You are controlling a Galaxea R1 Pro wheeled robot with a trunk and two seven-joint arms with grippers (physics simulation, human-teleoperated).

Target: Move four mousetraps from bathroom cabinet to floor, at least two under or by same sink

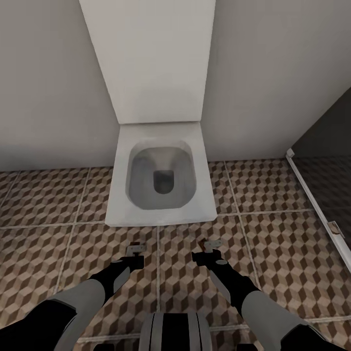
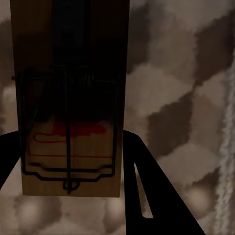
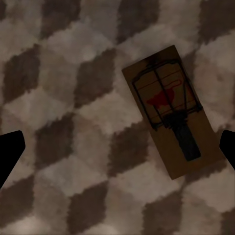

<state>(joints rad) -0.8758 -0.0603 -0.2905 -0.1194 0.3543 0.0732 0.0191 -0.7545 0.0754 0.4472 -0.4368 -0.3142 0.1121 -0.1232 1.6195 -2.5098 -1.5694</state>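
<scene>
left gripper [image 2: 68, 161] clenched on a mousetrap [image 2: 71, 122], frame left | right gripper [image 3: 117, 152] jaws released; second mousetrap [image 3: 171, 110] between them, right of centre, on the bathroom floor [image 3: 63, 98]

Two small flat tan wooden mousetraps with dark wire and a red spot are visible, one [image 2: 71, 107] in the left wrist view and one [image 3: 171, 111] in the right wrist view. One white square-edged ceramic toilet [image 1: 161, 178] stands on one floor of cube-patterned brown and beige tiles [image 1: 278, 253]. Two black end effectors, left [image 1: 135, 250] and right [image 1: 210, 245], reach from two arms.
</scene>
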